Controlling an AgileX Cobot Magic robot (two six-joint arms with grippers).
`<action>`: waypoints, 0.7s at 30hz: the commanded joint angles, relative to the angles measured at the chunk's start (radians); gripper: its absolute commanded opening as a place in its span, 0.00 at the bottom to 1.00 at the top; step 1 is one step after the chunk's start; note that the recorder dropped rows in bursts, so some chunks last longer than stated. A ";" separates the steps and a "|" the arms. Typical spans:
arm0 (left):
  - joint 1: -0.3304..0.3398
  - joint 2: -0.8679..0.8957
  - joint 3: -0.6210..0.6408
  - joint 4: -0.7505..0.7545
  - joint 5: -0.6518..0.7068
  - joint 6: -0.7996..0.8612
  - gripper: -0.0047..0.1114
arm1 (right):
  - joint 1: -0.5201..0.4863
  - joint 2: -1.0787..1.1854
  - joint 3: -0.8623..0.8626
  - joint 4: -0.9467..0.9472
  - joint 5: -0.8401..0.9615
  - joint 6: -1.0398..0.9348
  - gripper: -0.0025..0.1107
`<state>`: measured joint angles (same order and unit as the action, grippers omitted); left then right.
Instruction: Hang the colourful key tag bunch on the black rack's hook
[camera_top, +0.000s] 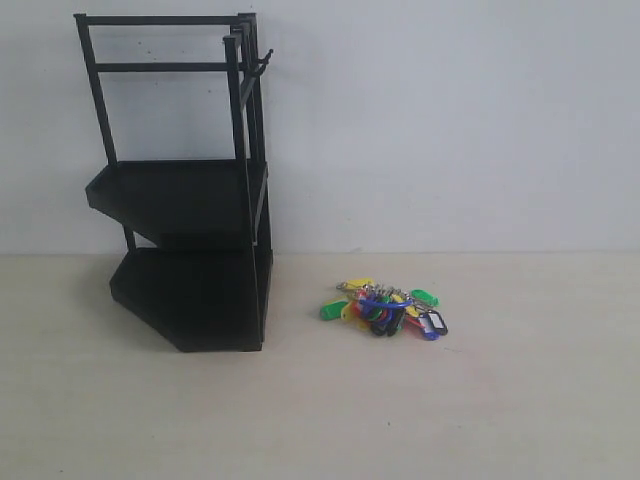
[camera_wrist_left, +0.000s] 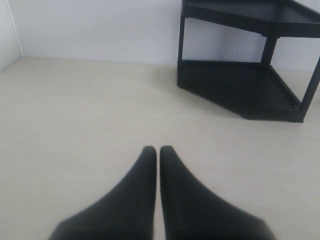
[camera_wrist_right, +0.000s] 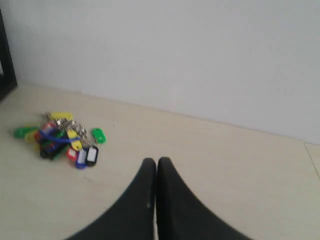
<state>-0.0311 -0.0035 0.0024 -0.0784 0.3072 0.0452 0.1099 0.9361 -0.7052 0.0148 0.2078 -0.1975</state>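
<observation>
Lying flat on the pale tabletop (camera_top: 480, 400), the colourful key tag bunch (camera_top: 385, 308) sits just right of the black rack (camera_top: 180, 200), well below the hook (camera_top: 262, 62) on its upper post. Left gripper (camera_wrist_left: 158, 150) and right gripper (camera_wrist_right: 156, 161): fingers clenched together on nothing, both clear of the bunch.

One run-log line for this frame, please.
stage: not started | key tag bunch: on table, beside black rack | hook: bare | left gripper: shut, empty | right gripper: shut, empty
</observation>
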 joint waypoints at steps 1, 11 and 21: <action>0.003 0.004 -0.002 -0.002 -0.011 0.000 0.08 | 0.053 0.188 -0.159 0.034 0.189 -0.284 0.02; 0.003 0.004 -0.002 -0.002 -0.011 0.000 0.08 | 0.233 0.533 -0.399 0.076 0.240 -0.697 0.02; 0.003 0.004 -0.002 -0.002 -0.011 0.000 0.08 | 0.238 0.804 -0.649 0.039 0.469 -0.945 0.02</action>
<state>-0.0311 -0.0035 0.0024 -0.0784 0.3072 0.0452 0.3480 1.6872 -1.2953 0.0657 0.6566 -1.1164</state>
